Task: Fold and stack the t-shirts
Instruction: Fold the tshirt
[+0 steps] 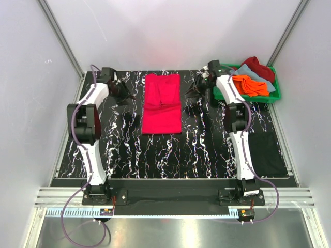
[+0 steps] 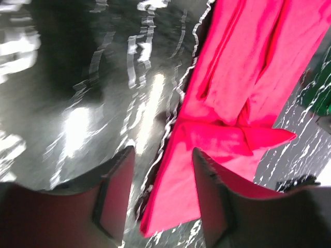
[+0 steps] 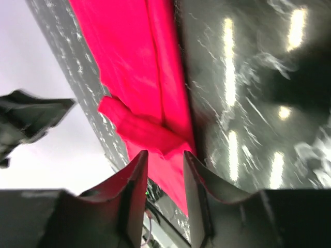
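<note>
Though both wrist views are blurred, the count is clear: two arms, two grippers, four t-shirts, one crate.

- One pinkish-red t-shirt lies flat on the marbled black table, far centre, between the two grippers, with its long axis running away from the bases.
- The other three are piled in the green crate at the far right corner: dark red shirt at the back, grey-blue shirt in the middle, orange shirt in front.
- One plain black rectangle lies on the table's near right. Can't tell what it is.

Look of the pinkish-red one: sides folded in to a narrow strip. The far half shows layered panels with a lengthwise seam line. A crosswise ridge sits about mid-length, and the near half is smooth.

Left gripper: just left of the shirt, fingers well apart, nothing between them. Right gripper: just right of it, a narrower gap, also empty.

View differences:
- Top view alone shows the crate pile and both grippers clear of the cloth.
- Left wrist view shows one end of the crosswise ridge tapering to a point, less clear from above.
- Right wrist view shows the shirt's long edge as a straight fold against the table.
</note>
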